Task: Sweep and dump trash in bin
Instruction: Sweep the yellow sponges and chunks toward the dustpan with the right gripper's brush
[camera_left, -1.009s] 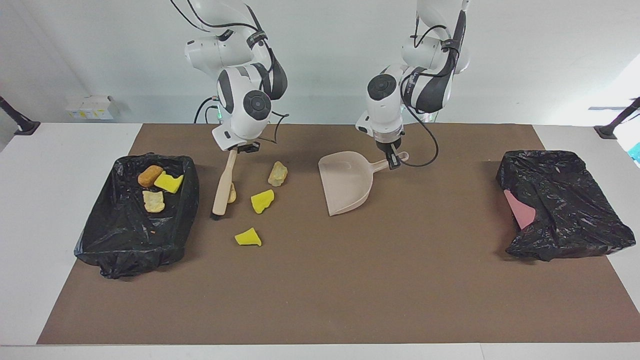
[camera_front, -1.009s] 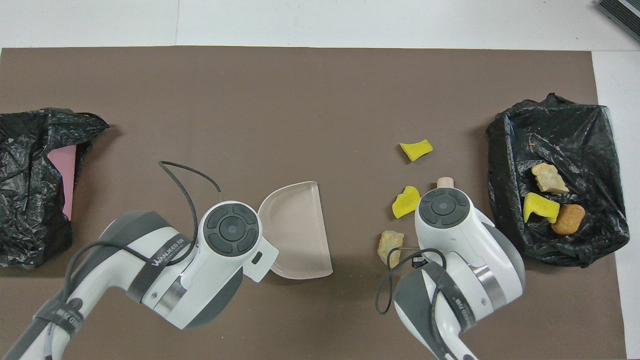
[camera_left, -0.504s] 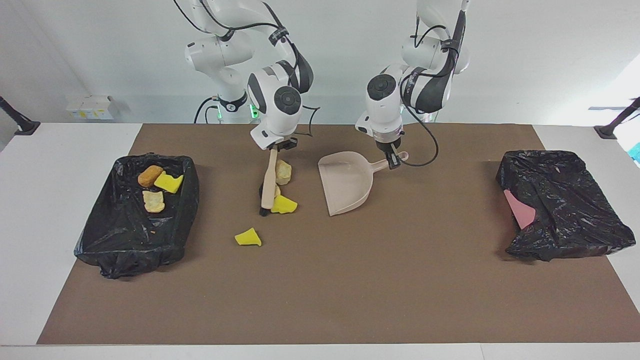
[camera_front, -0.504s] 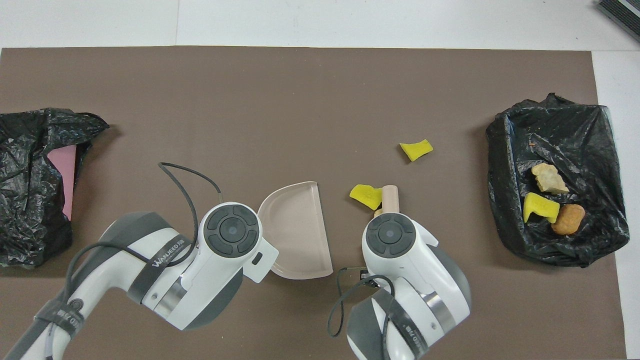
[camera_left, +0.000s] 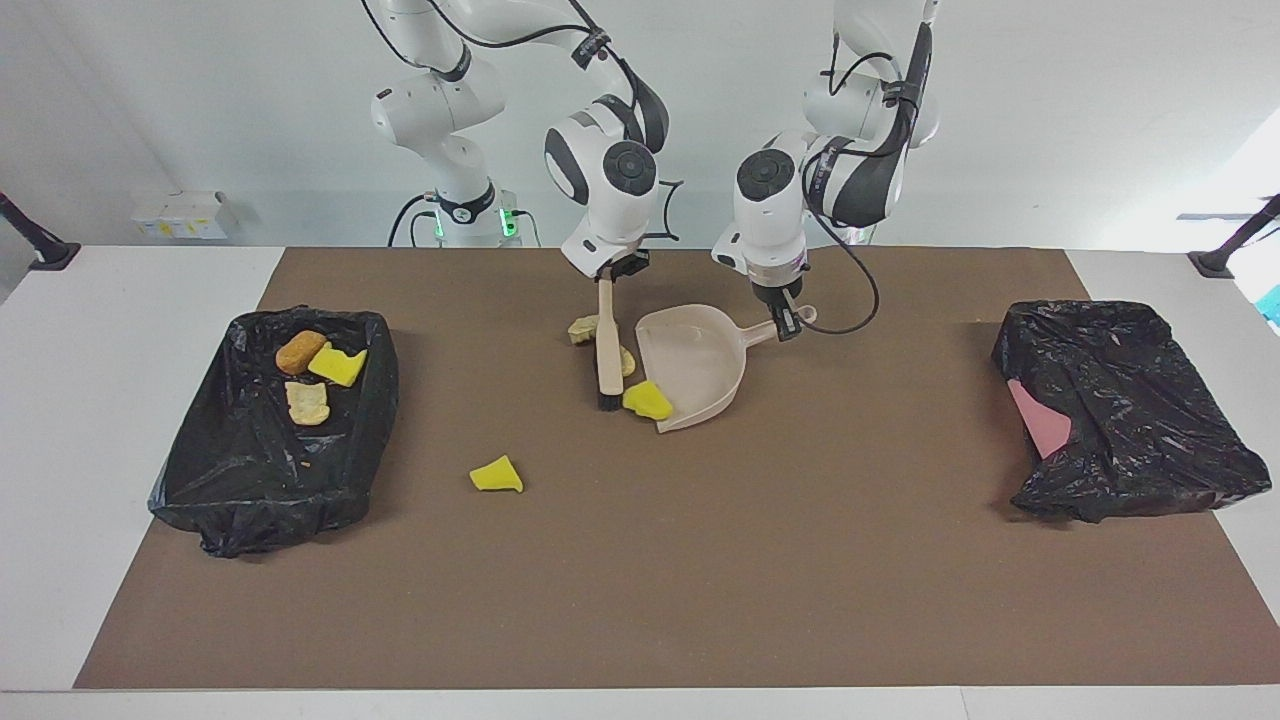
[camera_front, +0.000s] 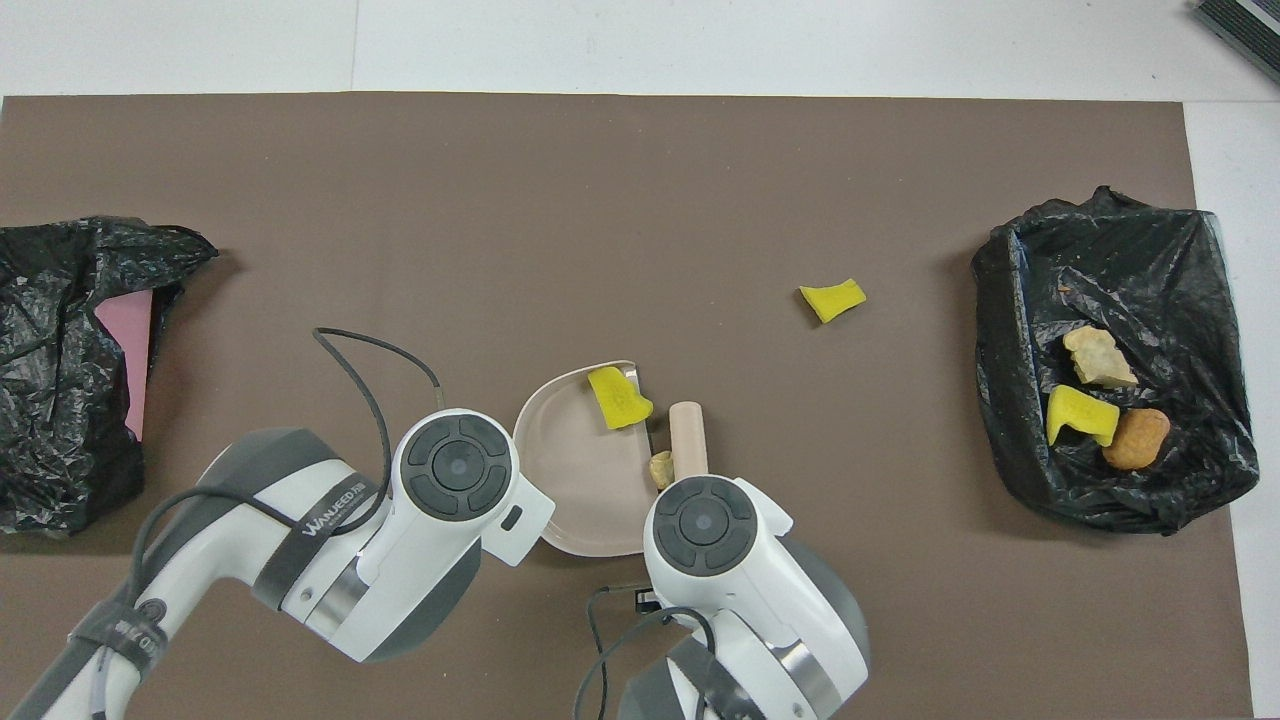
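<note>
While the right gripper (camera_left: 611, 276) clamps the wooden brush handle (camera_left: 606, 335), the left gripper (camera_left: 783, 312), closed, pins the beige plastic dustpan (camera_left: 700, 365). A yellow sponge wedge (camera_left: 647, 400) sits at its lip: light, soft, likely bouncy.

Overhead, another yellow wedge (camera_front: 832, 299) lies apart; the black-lined bin (camera_front: 1190, 260) holds three lumps.

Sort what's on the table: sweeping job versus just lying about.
Job: brush in right gripper; dustpan in left gripper; yellow wedge at its lip; loose yellow wedge; open bin.
Lying about: bagged pink box.
</note>
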